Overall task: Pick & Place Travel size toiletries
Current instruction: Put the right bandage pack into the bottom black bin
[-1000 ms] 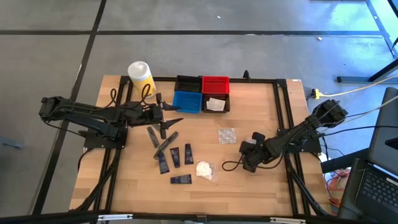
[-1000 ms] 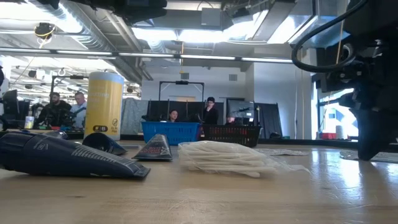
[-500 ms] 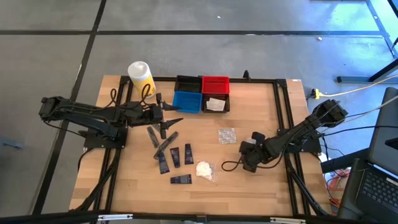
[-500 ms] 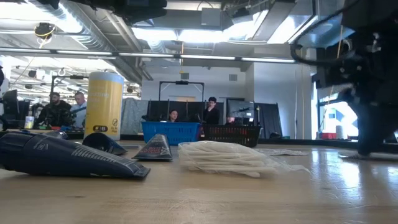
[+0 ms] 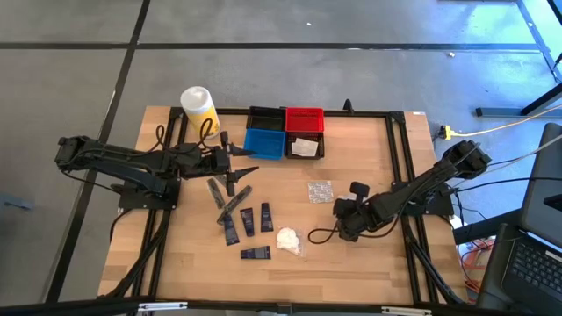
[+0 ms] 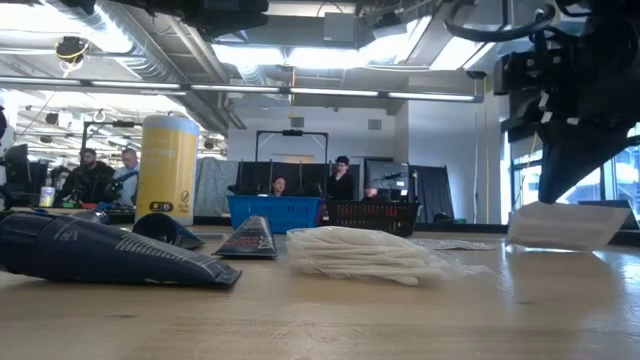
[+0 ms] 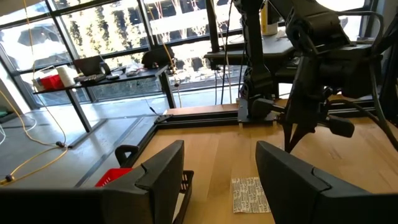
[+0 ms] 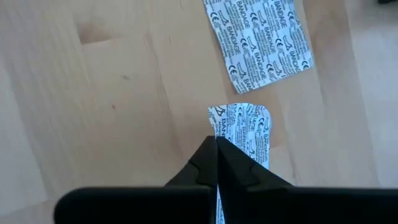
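Several flat dark tubes (image 5: 248,221) and a white wad in clear wrap (image 5: 288,239) lie flat at mid table; they also show close up in the low view as tubes (image 6: 100,255) and wad (image 6: 365,252). One printed clear packet (image 5: 320,190) lies flat to their right, also seen in the right wrist view (image 8: 261,34). My right gripper (image 5: 337,223) is shut on a second printed packet (image 8: 242,127) just near of that one. My left gripper (image 5: 237,168) hovers open beside the blue bin, above the far end of the tubes, its fingers apart in its wrist view (image 7: 221,149). My right gripper pinches the printed packet between its two shut fingers (image 8: 205,163), coming from above and pointing down. The packet's free end (image 8: 239,115) sticks out past the fingertips. In the low view the packet (image 6: 565,225) hangs tilted below the gripper (image 6: 565,195), low over the table.
A tall yellow container with a white top (image 5: 199,109) stands at the far left. Four small square bins sit at the far middle: black (image 5: 265,118), red (image 5: 304,118), blue (image 5: 264,143), and a black one (image 5: 305,147) holding a white packet. Bare wood lies along the near edge.
My right gripper has risen from the table top with the printed packet in its shut fingers and has shifted a little toward the table's left. The packet, which lay flat on the table in the low view before, now hangs below the gripper there.
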`<action>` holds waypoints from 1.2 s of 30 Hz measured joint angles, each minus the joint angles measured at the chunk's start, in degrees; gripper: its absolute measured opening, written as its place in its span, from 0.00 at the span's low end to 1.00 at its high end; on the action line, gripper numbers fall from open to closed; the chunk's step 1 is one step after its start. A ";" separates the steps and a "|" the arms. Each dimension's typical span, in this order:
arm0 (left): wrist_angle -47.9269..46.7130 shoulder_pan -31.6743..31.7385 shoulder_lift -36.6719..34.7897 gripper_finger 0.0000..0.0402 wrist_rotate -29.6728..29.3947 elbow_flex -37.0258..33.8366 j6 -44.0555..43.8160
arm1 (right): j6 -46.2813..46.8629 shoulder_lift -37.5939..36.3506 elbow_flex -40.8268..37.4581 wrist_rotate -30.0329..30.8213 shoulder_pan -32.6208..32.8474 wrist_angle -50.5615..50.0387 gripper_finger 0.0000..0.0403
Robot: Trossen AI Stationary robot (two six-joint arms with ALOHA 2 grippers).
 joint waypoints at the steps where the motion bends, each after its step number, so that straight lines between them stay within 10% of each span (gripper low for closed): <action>1: 0.02 -0.01 0.00 0.49 0.00 0.00 0.00 | 0.19 0.00 0.02 0.01 0.00 -0.39 0.00; 26: 0.02 -0.01 0.00 0.49 0.00 0.00 0.00 | 3.10 -4.85 0.06 0.81 0.00 0.65 0.01; 36: 0.02 -0.01 0.00 0.49 0.02 0.00 -5.33 | 4.41 1.31 0.06 0.10 -0.72 5.28 0.34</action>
